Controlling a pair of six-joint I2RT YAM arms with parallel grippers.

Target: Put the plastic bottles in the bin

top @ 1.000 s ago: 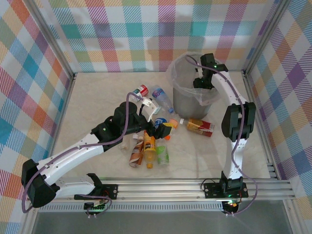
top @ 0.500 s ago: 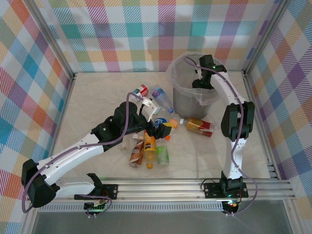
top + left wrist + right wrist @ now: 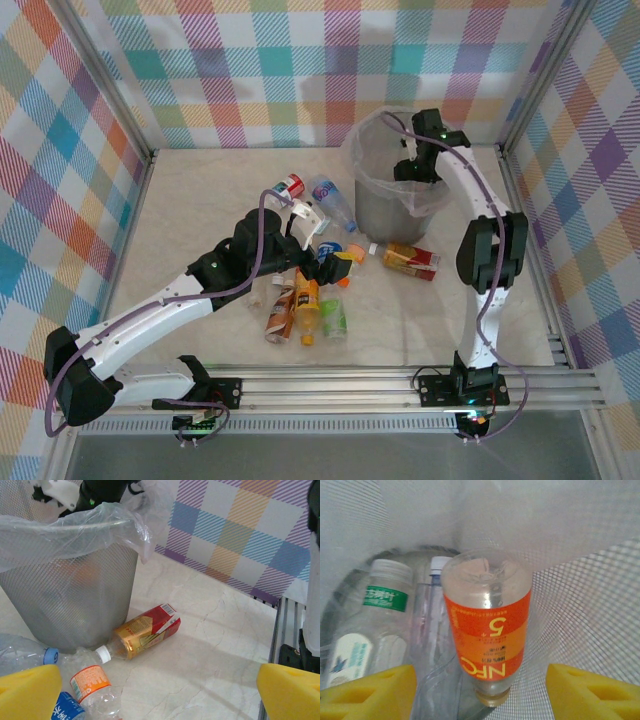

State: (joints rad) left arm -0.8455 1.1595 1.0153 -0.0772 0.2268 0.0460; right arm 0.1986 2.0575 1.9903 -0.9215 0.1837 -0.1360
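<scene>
My right gripper (image 3: 410, 165) hangs over the mouth of the grey mesh bin (image 3: 385, 205), jaws open (image 3: 480, 692). Below it an orange-labelled bottle (image 3: 487, 630) stands cap down inside the bin, clear of both pads. A green-labelled bottle (image 3: 377, 615) and a clear one (image 3: 432, 630) lie beside it. My left gripper (image 3: 310, 225) is open (image 3: 160, 695) above the table, holding nothing. A red-and-gold bottle (image 3: 145, 630) lies at the bin's foot (image 3: 65, 590), and an orange-banded bottle (image 3: 90, 682) lies near my left finger.
Several more bottles lie in a heap (image 3: 305, 305) under the left arm. A red-labelled one (image 3: 288, 185) and a clear blue-capped one (image 3: 333, 200) lie left of the bin. Metal frame posts and checked walls close in the table.
The right gripper has opened over the bin and shifted slightly. The left arm and the bottles on the table have not moved.
</scene>
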